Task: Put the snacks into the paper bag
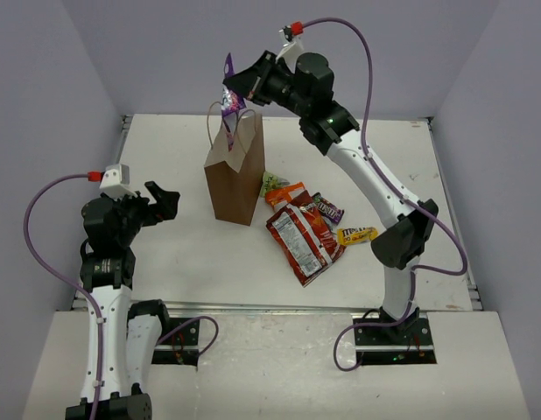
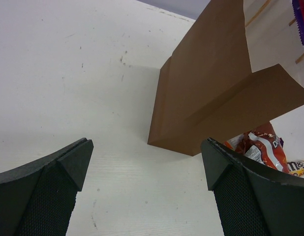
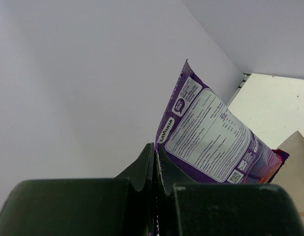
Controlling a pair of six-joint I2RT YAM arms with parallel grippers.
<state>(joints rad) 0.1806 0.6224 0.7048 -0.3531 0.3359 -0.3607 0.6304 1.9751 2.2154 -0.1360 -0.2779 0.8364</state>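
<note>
Pincers are showing different states in the overhead view. The right pincer (image 1: 238,86) is clamping tight on the purple packet (image 1: 231,94) and dangling it over the top of the paper bag (image 1: 234,175). The packet's lower end is overlapping the loop handles from this angle. The left pincer (image 1: 170,199) is hovering with jaws spread wide, holding nothing, and the bag is standing ahead of it and to its right. Beyond the bag from that pincer, the red chip bag (image 1: 298,238), orange packet (image 1: 286,193), green packet (image 1: 270,182), dark brown packet (image 1: 327,208) and yellow packet (image 1: 356,234) are lying clustered on the bench (image 1: 183,254).

In the left wrist view, the left pincer (image 2: 146,152) is gaping over bare bench (image 2: 68,73). The paper bag (image 2: 201,98) is standing upright ahead, plain brown. The red chip bag (image 2: 262,145) is peeking out past its right side.

In the right wrist view, the right pincer (image 3: 155,167) is pressing its fingers together on the purple packet (image 3: 211,142). The packet's printed back panel is facing the camera. A corner of the paper bag (image 3: 297,162) is showing at the right edge of the view.
</note>
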